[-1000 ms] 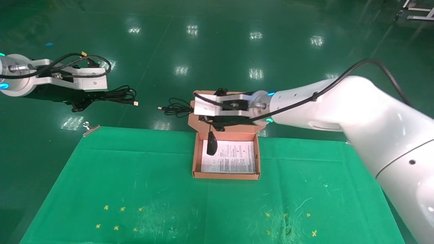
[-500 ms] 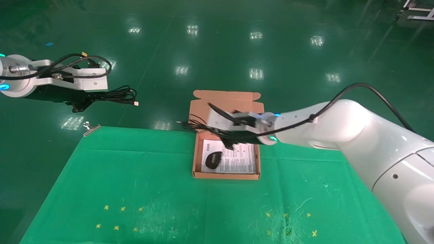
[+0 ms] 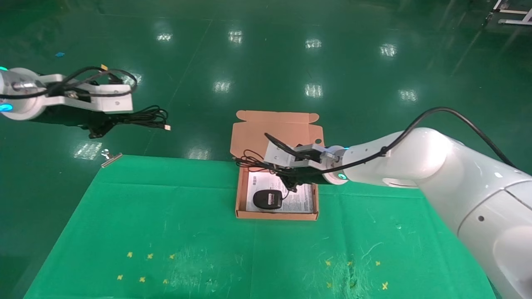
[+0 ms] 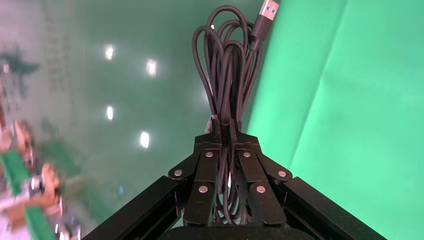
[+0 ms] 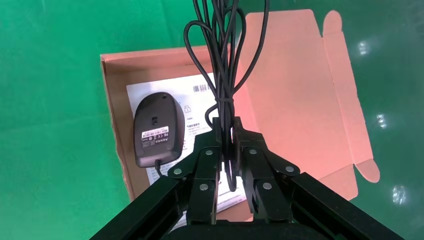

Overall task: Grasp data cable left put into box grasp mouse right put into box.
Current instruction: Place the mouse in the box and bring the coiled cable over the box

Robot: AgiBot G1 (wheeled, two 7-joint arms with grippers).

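Both pairs of jaws are pressed together on black cabling. Your right gripper (image 3: 291, 182), just right of frame centre in the head view, pinches the thin mouse cord (image 5: 225, 60) at its bundled middle; your left gripper (image 3: 97, 128), at the upper left of that view, pinches the thick data cable (image 4: 227, 75) at its tie, with the silver USB plug (image 4: 266, 10) sticking out past the loops.

What has changed in the last second: the mouse (image 3: 268, 199) was dangling nose-up from its cord above the box (image 3: 276, 215); now it lies inside the box, at the lower left of the tray, on the white printed sheet (image 3: 301, 199). It rests upside down, with its white label (image 5: 156, 134) facing up. Your right arm has dropped lower and come nearer the tray. The box lid (image 3: 274, 128) lies open behind, toward the top of the frame. The box sits on the green cloth (image 3: 166, 232) at mid-frame.

Your left arm has barely moved. It holds the data cable out over the dark green floor (image 3: 291, 62), well apart from the box.

For the task, this suggests the mouse half is nearly done. The body is in, but the cord is still held, with loops (image 3: 249, 160) trailing past the tray's upper left corner. You probably need to lower and release the cord so it falls inside the walls. The data cable has not reached the box yet.
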